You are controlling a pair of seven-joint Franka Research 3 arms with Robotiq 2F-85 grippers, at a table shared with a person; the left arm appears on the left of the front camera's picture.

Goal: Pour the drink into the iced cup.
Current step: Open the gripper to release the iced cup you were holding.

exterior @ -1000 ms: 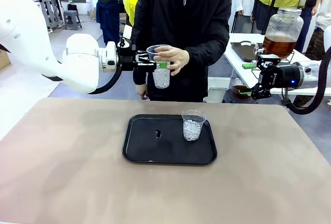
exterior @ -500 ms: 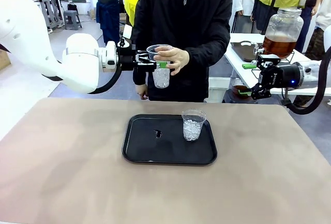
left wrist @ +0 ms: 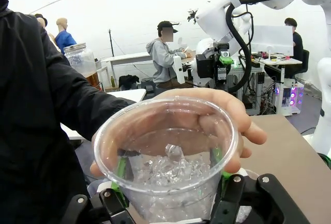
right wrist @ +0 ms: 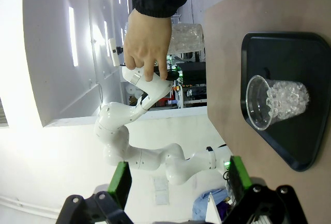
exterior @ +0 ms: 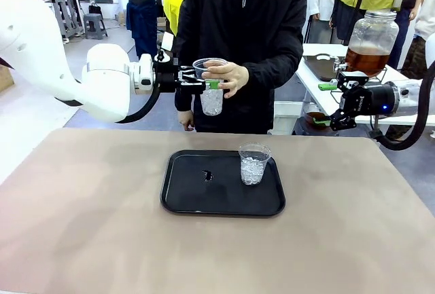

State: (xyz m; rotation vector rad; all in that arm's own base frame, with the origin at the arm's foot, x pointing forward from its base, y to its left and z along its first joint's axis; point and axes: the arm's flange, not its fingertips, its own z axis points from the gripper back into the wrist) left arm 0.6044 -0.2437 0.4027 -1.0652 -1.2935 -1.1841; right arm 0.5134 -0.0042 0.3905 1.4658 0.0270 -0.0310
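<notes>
Ice fills the lower part of the iced cup (exterior: pixel 211 97), which we see held in the air past the far edge of the brown table (exterior: pixel 81 226). The left gripper (exterior: pixel 208 85) is closed on its sides, green pads (left wrist: pixel 120 168) against the plastic, while the person's hand (exterior: pixel 228 77) wraps it from the other side. The drink (exterior: pixel 366 60), amber-brown, sits low in the glass dispenser jar (exterior: pixel 372 29) off to the right. Just below that jar our right gripper (exterior: pixel 323 104) hangs with its 2 fingers spread wide, holding nothing. A 2nd cup (exterior: pixel 253 163) with ice stands upright on the black tray (exterior: pixel 183 202).
</notes>
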